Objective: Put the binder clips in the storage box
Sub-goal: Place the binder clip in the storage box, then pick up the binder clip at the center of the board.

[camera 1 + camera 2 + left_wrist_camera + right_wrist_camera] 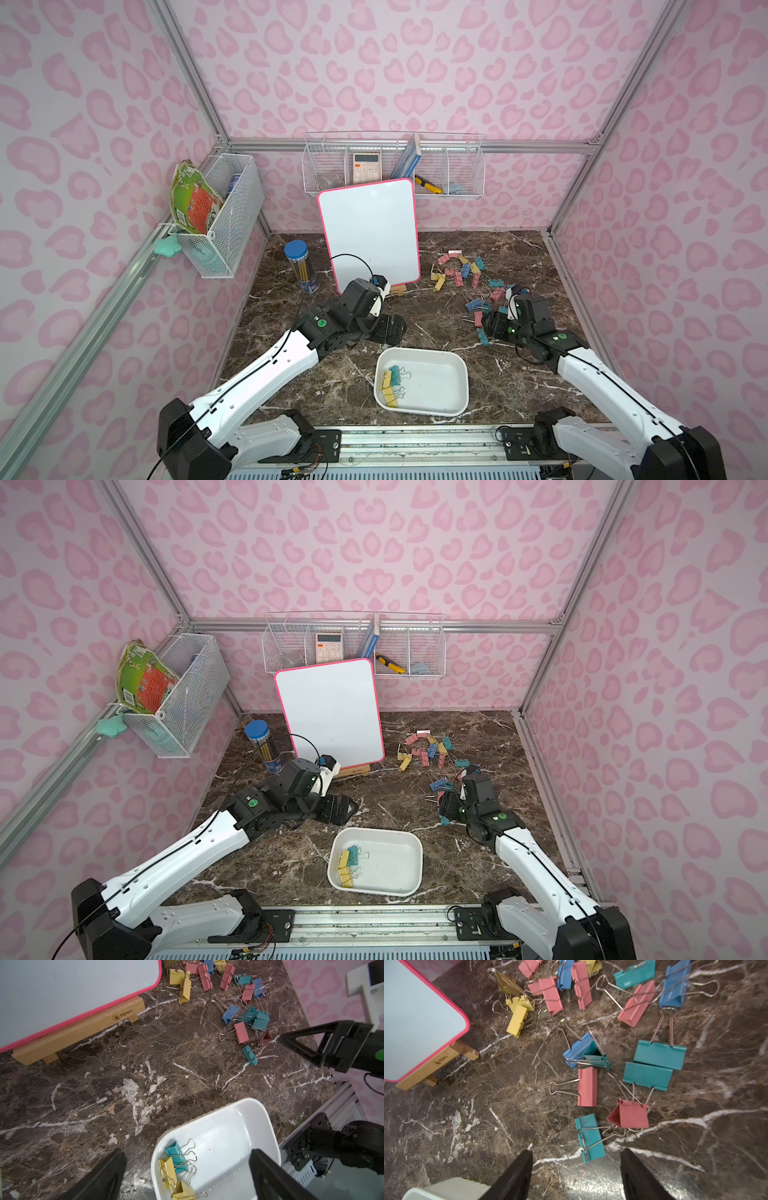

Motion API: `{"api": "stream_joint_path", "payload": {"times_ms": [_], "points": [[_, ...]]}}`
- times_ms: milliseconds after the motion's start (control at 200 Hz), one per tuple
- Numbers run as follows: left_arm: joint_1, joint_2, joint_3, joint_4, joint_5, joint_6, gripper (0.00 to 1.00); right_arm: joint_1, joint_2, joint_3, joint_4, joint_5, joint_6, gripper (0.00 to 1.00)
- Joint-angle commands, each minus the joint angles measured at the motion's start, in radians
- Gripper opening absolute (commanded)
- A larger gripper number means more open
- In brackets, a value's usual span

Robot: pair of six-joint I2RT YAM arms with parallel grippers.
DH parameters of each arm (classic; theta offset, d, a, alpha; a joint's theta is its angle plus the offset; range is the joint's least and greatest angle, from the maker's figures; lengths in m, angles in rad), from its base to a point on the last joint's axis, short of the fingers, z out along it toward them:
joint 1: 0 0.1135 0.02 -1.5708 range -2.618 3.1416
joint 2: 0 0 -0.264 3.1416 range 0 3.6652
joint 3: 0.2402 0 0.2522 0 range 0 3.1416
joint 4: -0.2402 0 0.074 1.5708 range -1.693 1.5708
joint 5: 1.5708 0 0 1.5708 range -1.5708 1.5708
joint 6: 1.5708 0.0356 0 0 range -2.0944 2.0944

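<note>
Left gripper (187, 1153): fingers wide apart, empty, over box (264, 1124); clips (176, 1157) beneath. Right gripper (576, 1152): fingers parted, teal clip (591, 1140) between tips, likely lining up pick.

The white box (440, 390) sits flat near the front of the table (436, 328), holding 1 teal and at least 2 yellow clips (390, 397) against 1 short wall. Loose clips (439, 282), pink, yellow, teal and blue, lie scattered beyond it.

Some binder clips (390, 384) lie in the storage box (440, 386), most behind it.
</note>
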Motion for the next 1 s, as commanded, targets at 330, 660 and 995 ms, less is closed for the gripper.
{"api": "stream_joint_path", "payload": {"times_ms": [330, 660, 995], "points": [[0.006, -0.008, -0.034, 0.092, 0.028, -0.072, 0.99, -0.081, 0.133, -0.014, 0.152, -0.210, -0.039, 0.36], [0.005, -0.003, -0.037, 0.109, 0.018, -0.096, 0.99, -0.049, 0.173, -0.019, 0.154, -0.214, -0.026, 0.01], [0.007, -0.029, -0.048, 0.096, -0.100, -0.140, 0.99, 0.073, -0.013, 0.039, 0.131, -0.206, 0.102, 0.00]]}}
